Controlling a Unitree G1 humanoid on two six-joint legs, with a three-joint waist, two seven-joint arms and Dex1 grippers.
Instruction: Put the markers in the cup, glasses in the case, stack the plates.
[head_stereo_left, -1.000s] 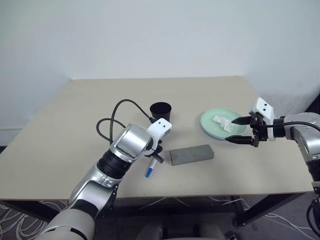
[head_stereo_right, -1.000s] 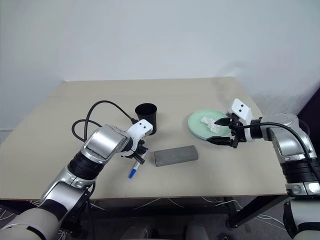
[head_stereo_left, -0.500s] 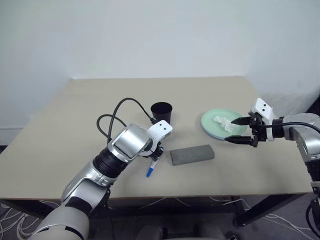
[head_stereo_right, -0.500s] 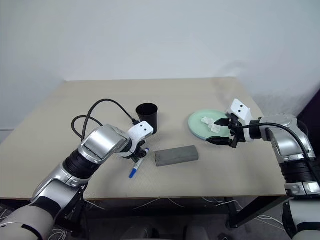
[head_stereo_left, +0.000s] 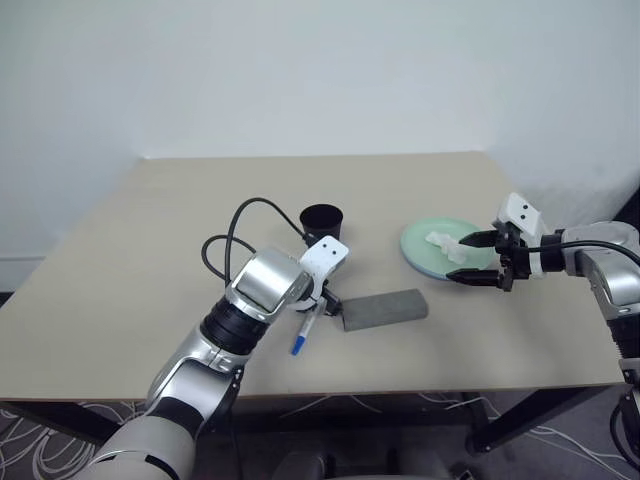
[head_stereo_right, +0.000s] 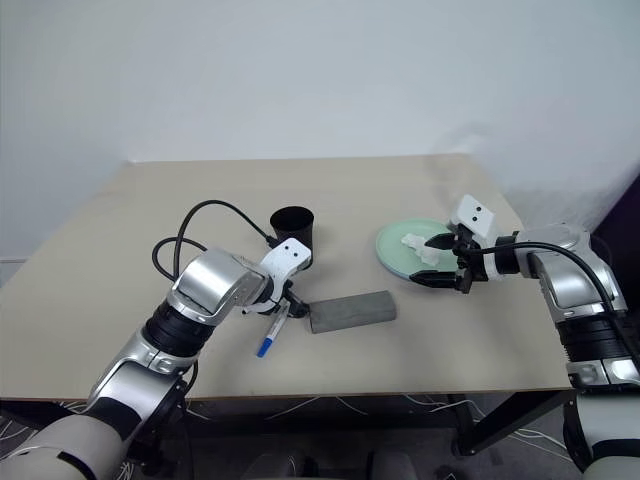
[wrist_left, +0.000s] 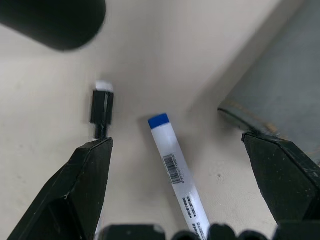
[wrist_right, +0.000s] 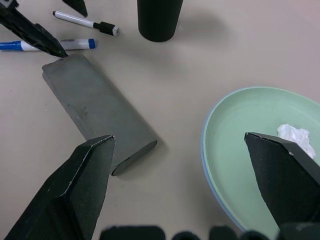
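From the left eye view I see my left arm bent over the beige tabletop (head_stereo_left: 150, 230), its left gripper (head_stereo_left: 322, 302) pointing steeply down with jaws spread, just above the long white marker with blue ends (head_stereo_left: 303, 336), which lies flat beside the flat grey rectangular case (head_stereo_left: 384, 309); the black tapered plastic cup (head_stereo_left: 321, 222) stands upright just behind that wrist; my right arm reaches in from the right, its right gripper (head_stereo_left: 470, 259) tilted down, jaws spread and empty, at the near rim of the round mint green plate (head_stereo_left: 422, 247), which carries a crumpled white tissue (head_stereo_left: 446, 245).

In the left wrist view the fingers (wrist_left: 82, 185) stand wide apart; the blue-ended marker lies between them, the shorter white marker with a black cap (wrist_left: 101, 107) lies nearer one finger, and the case corner sits by the other.

In the right wrist view the fingers (wrist_right: 80, 185) are wide apart above case and green plate; a light blue rim (wrist_right: 210, 175) shows beneath the green one; both markers lie apart beyond the case.
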